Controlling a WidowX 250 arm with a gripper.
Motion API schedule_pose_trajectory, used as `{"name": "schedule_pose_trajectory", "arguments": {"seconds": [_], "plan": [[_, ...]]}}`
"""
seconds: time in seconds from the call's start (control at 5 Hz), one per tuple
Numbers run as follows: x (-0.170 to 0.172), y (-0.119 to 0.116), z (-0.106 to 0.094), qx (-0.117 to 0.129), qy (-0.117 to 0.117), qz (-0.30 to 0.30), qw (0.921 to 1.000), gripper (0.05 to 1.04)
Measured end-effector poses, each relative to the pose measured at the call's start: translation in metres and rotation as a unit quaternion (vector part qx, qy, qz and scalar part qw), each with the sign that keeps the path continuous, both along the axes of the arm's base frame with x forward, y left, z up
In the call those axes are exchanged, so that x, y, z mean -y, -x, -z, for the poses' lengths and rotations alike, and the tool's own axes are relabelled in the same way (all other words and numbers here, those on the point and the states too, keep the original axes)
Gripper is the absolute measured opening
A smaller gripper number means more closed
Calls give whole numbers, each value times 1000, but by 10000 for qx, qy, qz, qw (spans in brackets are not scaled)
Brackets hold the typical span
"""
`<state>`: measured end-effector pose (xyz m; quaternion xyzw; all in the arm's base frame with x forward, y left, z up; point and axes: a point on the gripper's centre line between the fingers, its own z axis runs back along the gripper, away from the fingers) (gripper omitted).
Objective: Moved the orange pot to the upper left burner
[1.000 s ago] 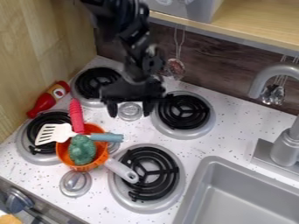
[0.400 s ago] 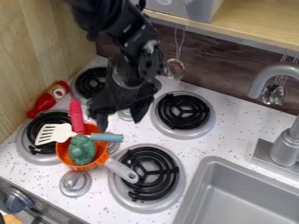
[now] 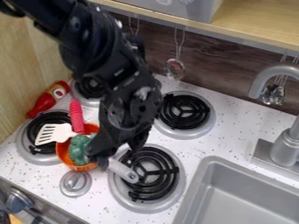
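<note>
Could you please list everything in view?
pot: one, orange, lower left
object: one, green, in pot
spatula: one, white, across pot
rod: one, red, behind pot
bottle: one, red, left wall
burners: four, black, on counter
disc: one, silver, before pot
sink: one, grey, lower right
faucet: one, grey, right edge
utensils: several, silver, back wall
box: one, grey, on shelf
shelf: one, tan, top
knob: one, grey, bottom left
counter: one, white, under burners
arm: one, black, upper left
gripper: one, black, beside pot
</note>
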<state>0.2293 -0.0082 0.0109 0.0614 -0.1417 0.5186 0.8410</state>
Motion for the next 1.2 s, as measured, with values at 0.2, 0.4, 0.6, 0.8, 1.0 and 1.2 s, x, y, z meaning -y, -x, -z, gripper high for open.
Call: {"name": "schedule_pose_trajectory", "arguments": {"seconds": [0.2, 0.4, 0.6, 0.8, 1.0, 1.2], "plan": [[3, 1, 15, 124, 162, -94, 9997, 1001], [0, -4, 22, 333, 255, -257, 9988, 1001], [-5, -6, 36, 358, 389, -273, 9982, 1001], [-6, -4, 46, 287, 481, -396, 9976, 1001], [-11, -5, 58, 166, 516, -367, 9979, 1001], [-11, -8, 64, 173, 538, -341, 9978, 1001]]}}
